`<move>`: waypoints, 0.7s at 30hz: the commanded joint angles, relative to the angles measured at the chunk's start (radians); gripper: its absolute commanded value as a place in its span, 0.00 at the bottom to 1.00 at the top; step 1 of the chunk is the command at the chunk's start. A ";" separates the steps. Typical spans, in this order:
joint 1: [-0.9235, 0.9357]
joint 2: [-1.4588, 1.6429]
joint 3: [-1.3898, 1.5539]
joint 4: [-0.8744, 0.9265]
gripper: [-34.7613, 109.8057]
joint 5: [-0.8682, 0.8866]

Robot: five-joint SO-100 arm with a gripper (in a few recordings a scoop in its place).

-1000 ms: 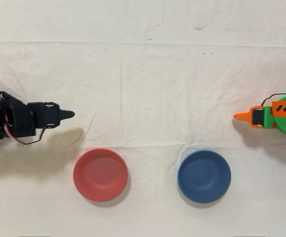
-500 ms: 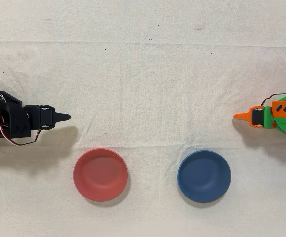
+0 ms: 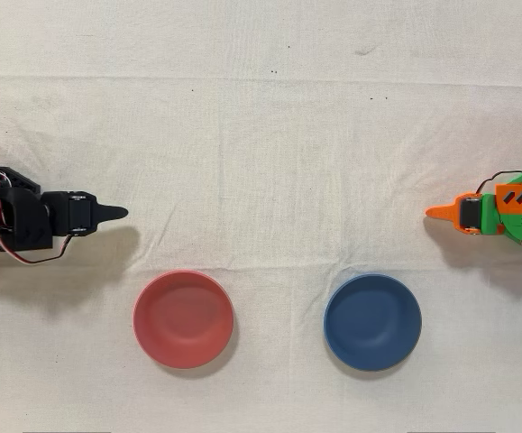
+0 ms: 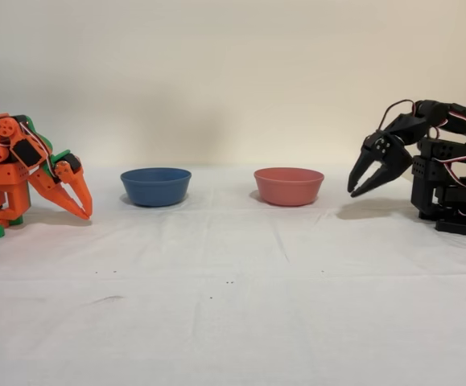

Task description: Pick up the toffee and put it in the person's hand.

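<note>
White cloth [image 3: 270, 135] covers the whole table, with a plain pale wall behind it in the fixed view. Start from your gripper [image 4: 352, 193]. It hangs above the cloth, pointing down and toward the red bowl [image 4: 289, 186], near it but clearly apart. The two black fingers narrow to tips that sit very close together, with a gap showing higher up. You cannot tell whether the tips actually touch. Nothing is held between them.

From above, the red bowl's inside looks bare. The blue bowl [image 3: 372, 322], well beyond the red one on the side away from your gripper, looks bare too. The idle orange arm [image 4: 23, 165] stands past the blue bowl, farthest from the red one.

You cannot tell from these pictures where the toffee lies, nor where the person's hand will come in. A small sweet could be lost against creases in the cloth or beyond the frame edges.

Expect the toffee to be very light, with a hard core and a slick, crinkly wrapper. It will probably skid or roll if nudged. Take it across the round body, not the twisted ends, which are likely to slip free. Your arm's base is cut off at the frame edge in both views.
</note>
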 commanded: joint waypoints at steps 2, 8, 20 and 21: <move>0.015 0.071 0.012 0.026 0.24 0.009; 0.015 0.071 0.048 0.003 0.24 0.020; 0.015 0.071 0.124 -0.038 0.24 0.034; 0.014 0.071 0.127 -0.038 0.24 0.034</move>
